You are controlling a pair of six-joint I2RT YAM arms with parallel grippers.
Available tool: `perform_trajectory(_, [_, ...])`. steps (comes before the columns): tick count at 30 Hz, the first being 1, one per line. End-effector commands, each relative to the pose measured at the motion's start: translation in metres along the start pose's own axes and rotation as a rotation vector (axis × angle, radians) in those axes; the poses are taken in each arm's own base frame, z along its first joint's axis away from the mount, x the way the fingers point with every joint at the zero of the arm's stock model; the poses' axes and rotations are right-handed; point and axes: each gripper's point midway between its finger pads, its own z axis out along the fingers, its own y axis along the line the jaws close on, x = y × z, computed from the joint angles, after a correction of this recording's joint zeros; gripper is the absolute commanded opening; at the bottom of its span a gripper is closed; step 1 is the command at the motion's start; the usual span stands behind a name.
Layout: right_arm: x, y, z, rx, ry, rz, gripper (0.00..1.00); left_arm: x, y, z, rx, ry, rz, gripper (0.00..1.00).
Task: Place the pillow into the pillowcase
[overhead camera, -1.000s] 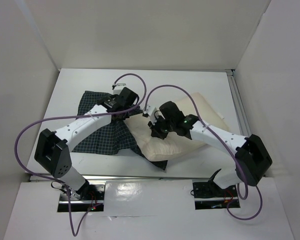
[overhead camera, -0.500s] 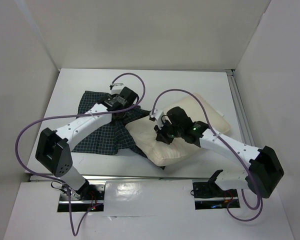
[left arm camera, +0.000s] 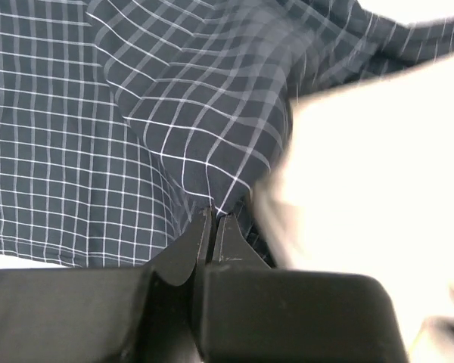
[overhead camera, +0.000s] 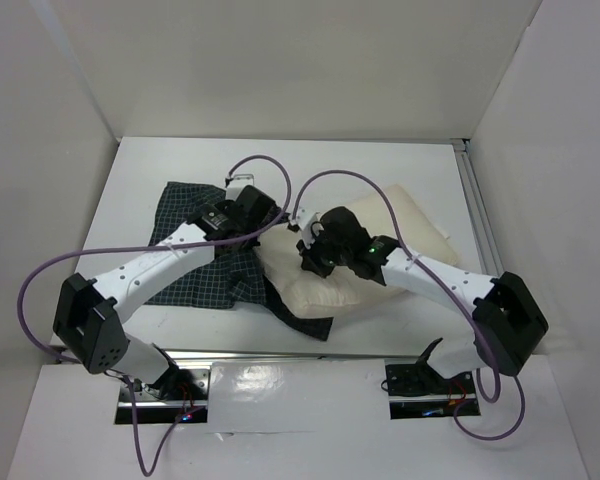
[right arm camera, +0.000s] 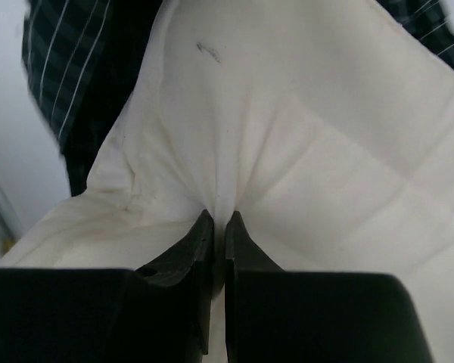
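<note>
the pillow (overhead camera: 325, 290), a plump cream cushion with faint quilted ridges, lies at a slant on the white table (overhead camera: 380, 165), right of centre. almost all of it is uncovered. its near left end meets the pillowcase (overhead camera: 225, 285), and a strip of the dark checked cloth shows beneath its near edge. the pillowcase is spread in rumpled folds over the left half of the table.

in the right wrist view, the right gripper (right arm camera: 218, 223) is clenched on a pinch of pillow (right arm camera: 325, 136) fabric. creases fan out from the fingertips, and a corner of pillowcase (right arm camera: 68, 68) shows at the upper left.

in the left wrist view, the left gripper (left arm camera: 214, 223) has its fingers pressed together on a fold of pillowcase (left arm camera: 98, 128), right where the cloth meets the pillow (left arm camera: 371, 166), which is blurred here.

from above, both arms reach in from the near edge and their wrists come close together over the seam between cushion and cloth. a purple cable (overhead camera: 40, 290) loops from each arm.
</note>
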Motion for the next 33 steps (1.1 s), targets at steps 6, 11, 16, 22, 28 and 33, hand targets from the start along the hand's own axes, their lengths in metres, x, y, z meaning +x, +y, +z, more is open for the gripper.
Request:
perform_trajectory(6, [-0.138, -0.060, -0.006, 0.315, -0.417, 0.070, 0.00, 0.005, -0.008, -0.010, 0.057, -0.004, 0.004, 0.00])
perform_trajectory(11, [-0.136, -0.089, 0.010, 0.457, -0.424, 0.196, 0.00, 0.012, -0.013, -0.011, 0.088, 0.012, 0.020, 0.00])
perform_trajectory(16, [-0.119, -0.087, 0.056, 0.532, -0.360, 0.242, 0.00, 0.013, -0.014, -0.012, 0.096, 0.019, 0.020, 0.00])
perform_trajectory(22, [-0.119, -0.071, 0.094, 0.638, -0.324, 0.281, 0.00, 0.011, -0.020, -0.014, 0.126, 0.019, 0.033, 0.00])
perform_trajectory(28, [-0.126, -0.081, 0.105, 0.637, -0.286, 0.389, 0.00, 0.012, -0.019, -0.021, 0.133, 0.026, 0.054, 0.00])
perform_trajectory(33, [-0.129, -0.115, 0.090, 0.603, -0.313, 0.514, 0.00, 0.016, -0.005, -0.026, 0.099, 0.025, 0.054, 0.00])
